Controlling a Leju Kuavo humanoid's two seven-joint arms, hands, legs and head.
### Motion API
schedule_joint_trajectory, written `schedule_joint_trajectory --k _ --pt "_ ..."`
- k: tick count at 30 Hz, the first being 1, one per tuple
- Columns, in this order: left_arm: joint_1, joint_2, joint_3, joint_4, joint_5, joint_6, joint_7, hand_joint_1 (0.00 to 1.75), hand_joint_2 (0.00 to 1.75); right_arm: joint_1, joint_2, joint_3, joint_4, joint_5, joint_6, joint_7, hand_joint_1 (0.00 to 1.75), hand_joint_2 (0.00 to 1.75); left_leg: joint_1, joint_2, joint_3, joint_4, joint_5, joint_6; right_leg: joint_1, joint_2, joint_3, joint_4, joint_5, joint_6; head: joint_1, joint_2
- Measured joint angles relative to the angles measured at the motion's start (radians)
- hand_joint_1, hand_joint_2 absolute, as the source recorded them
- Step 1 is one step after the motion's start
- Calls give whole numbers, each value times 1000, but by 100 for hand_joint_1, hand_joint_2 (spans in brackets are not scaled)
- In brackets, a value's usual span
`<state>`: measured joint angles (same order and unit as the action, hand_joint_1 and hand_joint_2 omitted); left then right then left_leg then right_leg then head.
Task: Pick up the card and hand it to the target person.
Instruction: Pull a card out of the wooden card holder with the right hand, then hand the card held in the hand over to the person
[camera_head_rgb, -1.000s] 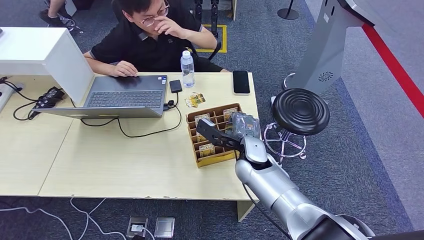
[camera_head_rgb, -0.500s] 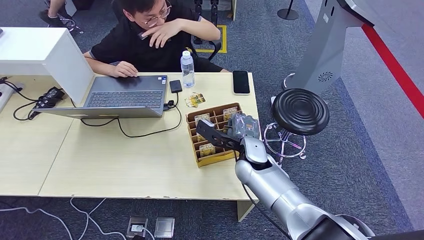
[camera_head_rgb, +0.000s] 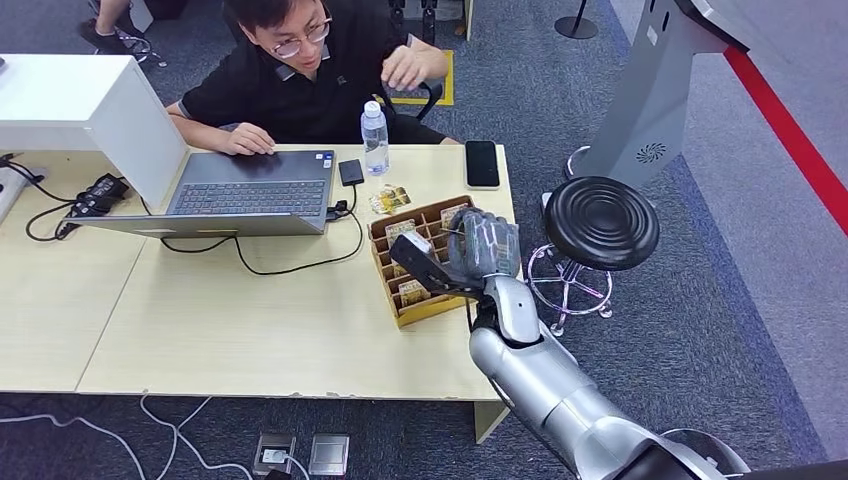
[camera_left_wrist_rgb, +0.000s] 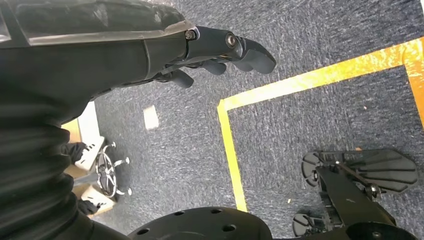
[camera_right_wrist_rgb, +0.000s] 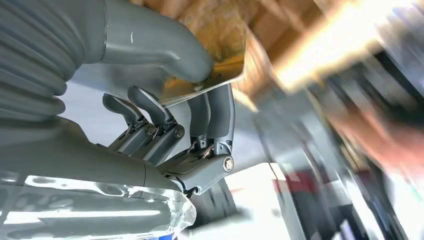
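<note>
The right robot hand hangs above the brown divided tray near the right end of the light wooden worktop. In the right wrist view this robot hand pinches a gold card between its thick thumb and the darker fingers; the background there is blurred. More cards sit in the tray's compartments, and a couple lie on the worktop just behind it. A person sits at the far side behind a laptop, one hand raised. The left robot hand hangs over blue carpet, fingers curled loosely, holding nothing.
</note>
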<state>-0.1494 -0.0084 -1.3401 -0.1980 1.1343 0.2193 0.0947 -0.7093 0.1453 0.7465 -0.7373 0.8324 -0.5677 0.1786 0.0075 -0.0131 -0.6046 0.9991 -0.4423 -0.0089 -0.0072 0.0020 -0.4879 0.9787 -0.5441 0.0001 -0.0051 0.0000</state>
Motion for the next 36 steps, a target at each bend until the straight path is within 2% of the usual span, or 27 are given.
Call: schedule_joint_trajectory --k 2,6,12,18,25,30,34,36 --pt "0 0 0 0 0 -3 0 0 175 12 -4 -12 -27 -33 -89 -76 175 175 0 0 0 0 0 0 0 0 0 0 0 0 0 0" --pt "2 0 0 0 2 -6 0 0 175 46 -9 -53 -83 -93 -124 -188 175 175 0 0 0 0 0 0 0 0 0 0 0 0 0 0" --pt "2 0 0 0 2 -7 0 0 175 58 -9 -88 -111 -156 -112 -216 175 175 0 0 0 0 0 0 0 0 0 0 0 0 0 0" --pt "-5 0 -2 0 -9 -12 15 0 175 -11 13 -82 -61 -129 -29 -143 175 175 0 0 -1 0 0 0 0 0 0 0 0 0 0 0" --pt "-26 0 -21 0 -25 -20 23 0 175 -192 82 -42 98 -34 93 35 175 175 0 0 -1 0 0 0 0 0 0 1 0 0 -1 0" --pt "-29 -1 -29 0 -25 -21 21 0 175 -269 106 -14 192 -8 112 88 175 175 0 -1 -2 0 0 0 0 0 -1 0 0 0 0 0" --pt "-26 -2 -39 0 -26 -22 33 0 175 -291 110 -2 238 -10 111 88 0 175 0 -1 -2 0 0 0 0 0 -1 0 0 0 1 0" --pt "-23 -2 -43 0 -28 -32 33 0 175 -295 111 2 255 -18 109 83 0 175 0 -1 -2 0 0 0 0 0 -1 0 0 0 2 0"
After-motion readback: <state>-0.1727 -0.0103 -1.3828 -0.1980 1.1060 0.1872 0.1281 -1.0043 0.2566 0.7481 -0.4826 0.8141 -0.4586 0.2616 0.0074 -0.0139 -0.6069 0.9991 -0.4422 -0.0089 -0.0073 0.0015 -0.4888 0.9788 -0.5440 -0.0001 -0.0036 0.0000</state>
